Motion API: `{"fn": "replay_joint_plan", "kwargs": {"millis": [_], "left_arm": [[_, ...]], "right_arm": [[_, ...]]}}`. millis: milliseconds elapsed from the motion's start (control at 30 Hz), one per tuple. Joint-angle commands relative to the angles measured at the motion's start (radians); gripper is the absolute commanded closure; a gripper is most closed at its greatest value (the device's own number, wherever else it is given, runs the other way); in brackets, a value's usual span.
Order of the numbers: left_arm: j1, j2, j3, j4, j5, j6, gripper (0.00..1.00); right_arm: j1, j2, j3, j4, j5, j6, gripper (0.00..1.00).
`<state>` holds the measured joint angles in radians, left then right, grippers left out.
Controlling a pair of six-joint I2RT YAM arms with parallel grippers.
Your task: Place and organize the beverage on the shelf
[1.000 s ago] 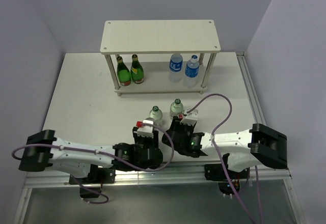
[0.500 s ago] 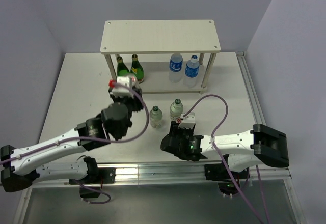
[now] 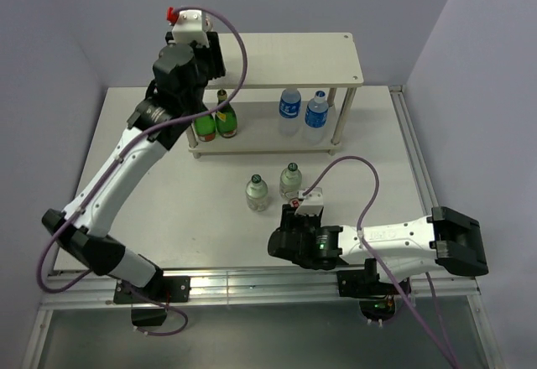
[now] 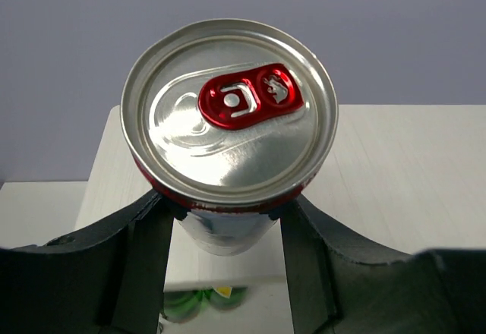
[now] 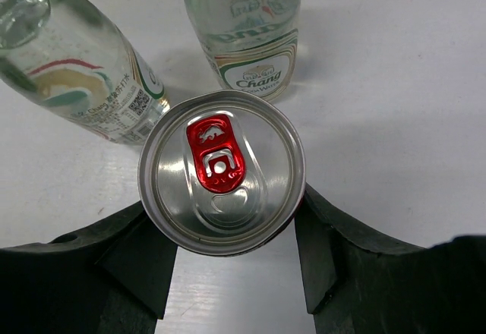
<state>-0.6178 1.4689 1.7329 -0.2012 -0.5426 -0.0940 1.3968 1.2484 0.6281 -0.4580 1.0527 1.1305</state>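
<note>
Can lifted, now over shelf — left end

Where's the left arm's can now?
Left wrist view: the can is clamped in the left end effector, over the left end of the top board of the shelf, above the green bottles.

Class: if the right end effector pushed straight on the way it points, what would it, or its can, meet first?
Probably the upright clear bottle just beyond the can that the right end effector holds; the second bottle sits left of that line. The gap is hard to judge.
</note>
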Motion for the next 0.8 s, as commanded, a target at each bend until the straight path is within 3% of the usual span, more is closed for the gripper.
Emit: {"fn": "replay_joint_plan", "kwargs": {"millis": [0, 167, 400, 500, 533, 600, 633, 700, 767], "left_arm": [[0.084, 0.085, 0.122, -0.039, 0.154, -0.025, 1.0], [0.187, 0.192, 0.22, -0.11, 0.187, -0.072, 1.0], [0.213, 0.174, 0.122, -0.063, 0.182, -0.09, 1.0], [0.213, 0.179, 0.139, -0.086, 0.185, -0.093, 0.9], [0.211, 0.176, 0.14, -0.089, 0.19, -0.092, 0.78], [0.211, 0.166, 0.137, -0.09, 0.194, -0.09, 0.65], [0.211, 0.163, 0.133, -0.09, 0.199, -0.087, 0.51], [0.211, 0.16, 0.134, -0.09, 0.201, -0.085, 0.38], [0.213, 0.157, 0.134, -0.092, 0.202, -0.085, 0.32]], "right_arm": [[0.011, -0.058, 0.032, -0.018, 0.07, 0.032, 1.0], [0.019, -0.096, 0.036, -0.062, 0.079, 0.044, 1.0], [0.036, -0.161, 0.082, -0.136, 0.096, 0.052, 1.0], [0.053, -0.194, 0.134, -0.198, 0.122, 0.054, 1.0], [0.057, -0.201, 0.166, -0.227, 0.128, 0.052, 1.0], [0.067, -0.227, 0.2, -0.251, 0.15, 0.034, 1.0], [0.071, -0.243, 0.232, -0.26, 0.156, 0.005, 1.0], [0.076, -0.26, 0.281, -0.261, 0.171, -0.029, 1.0], [0.079, -0.286, 0.312, -0.243, 0.179, -0.102, 1.0]]}}
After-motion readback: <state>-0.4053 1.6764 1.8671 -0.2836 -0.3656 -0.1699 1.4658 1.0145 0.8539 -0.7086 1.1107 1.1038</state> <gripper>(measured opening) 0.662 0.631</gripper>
